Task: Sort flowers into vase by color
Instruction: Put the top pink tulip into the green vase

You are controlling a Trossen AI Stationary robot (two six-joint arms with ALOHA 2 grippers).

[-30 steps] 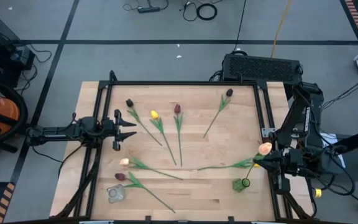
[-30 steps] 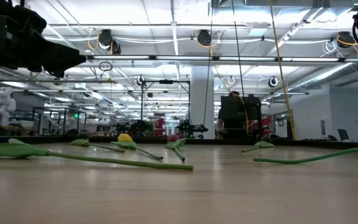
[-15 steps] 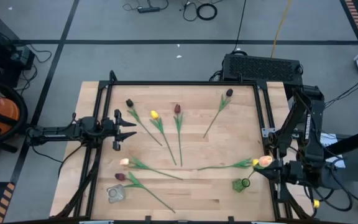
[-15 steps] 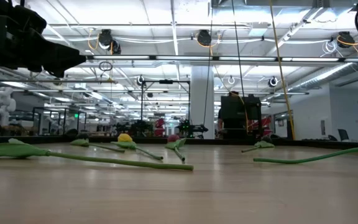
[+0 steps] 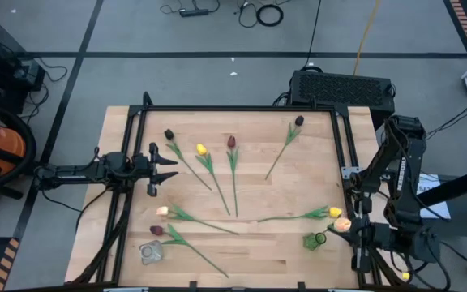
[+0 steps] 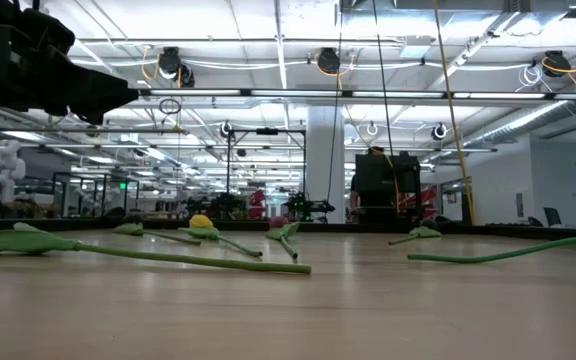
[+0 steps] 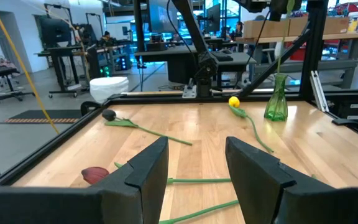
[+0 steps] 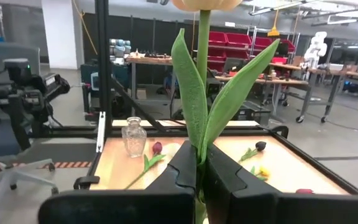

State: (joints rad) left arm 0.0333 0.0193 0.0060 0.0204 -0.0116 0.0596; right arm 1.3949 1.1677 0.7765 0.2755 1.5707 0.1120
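Overhead, the right gripper was clamped on a peach tulip beside the green vase. Remaining flowers lay on the table. The left gripper waited half-spread, holding nothing.

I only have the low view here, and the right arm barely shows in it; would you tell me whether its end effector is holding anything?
Observer: Yes. The right end effector is shut on the stem of a peach tulip, held upright.
Operator: Thank you. Where is it over the table?
Observer: Near the right edge; from above, the tulip's head shows just beside the green vase.
Operator: And the left arm?
Observer: The left end effector is open and empty, at the table's left side.
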